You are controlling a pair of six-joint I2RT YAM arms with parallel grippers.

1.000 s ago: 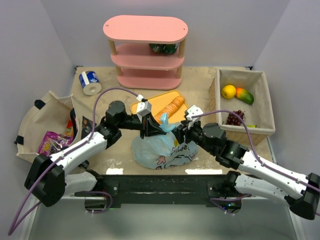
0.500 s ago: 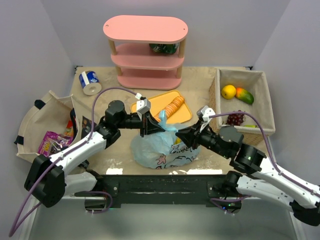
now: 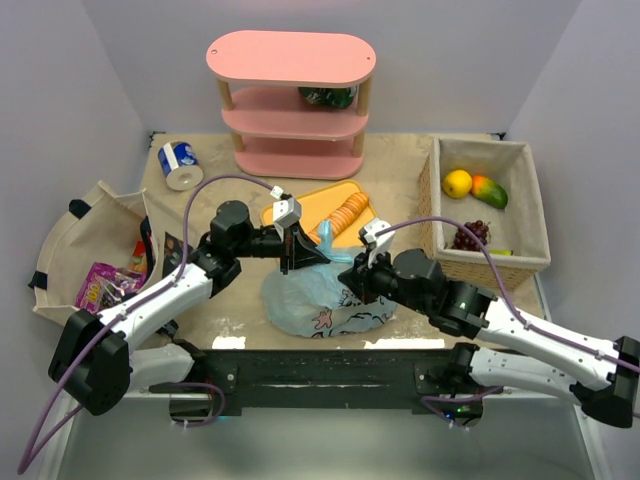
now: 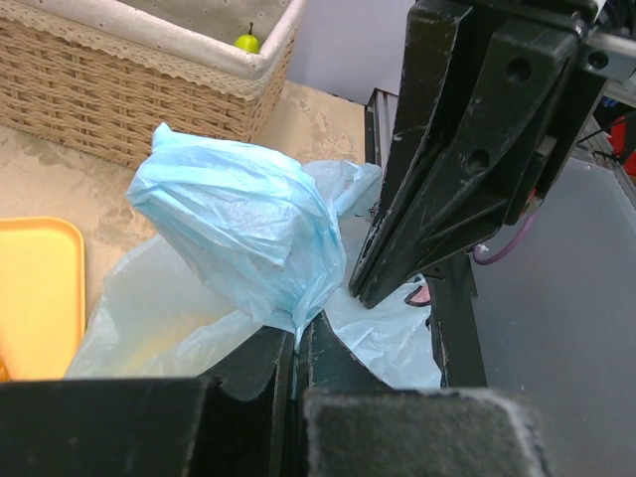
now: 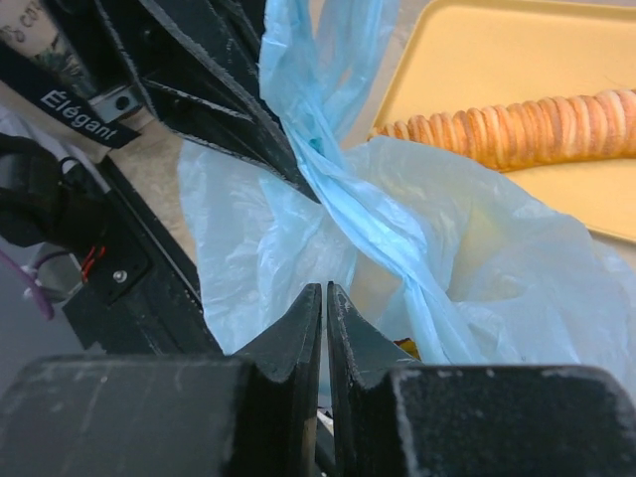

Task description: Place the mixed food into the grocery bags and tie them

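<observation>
**Right arm at the bag's neck**

The light-blue grocery bag [image 3: 322,302] with the cartoon prints lies on the bench [image 3: 400,170] between our two arms, just in front of the yellow tray [image 3: 303,208] that carries the sliced loaf [image 3: 350,212]. The bag is bulged with its load, and its top is gathered into a twisted neck.

The left tool [image 3: 296,255] has not moved in the last second. Its fingers are pressed together on that neck, and its wrist view shows the film bunched above the tips [image 4: 295,343].

The right arm is what changed. Half a second ago its fingertips were at the end of the neck. Now the right tool [image 3: 351,277] has moved leftward over the bag's upper right side, close to the left one. In its wrist view the fingers [image 5: 298,323] sit together with only a slit between them, just under the twisted strand. We see no film caught between them.
</observation>
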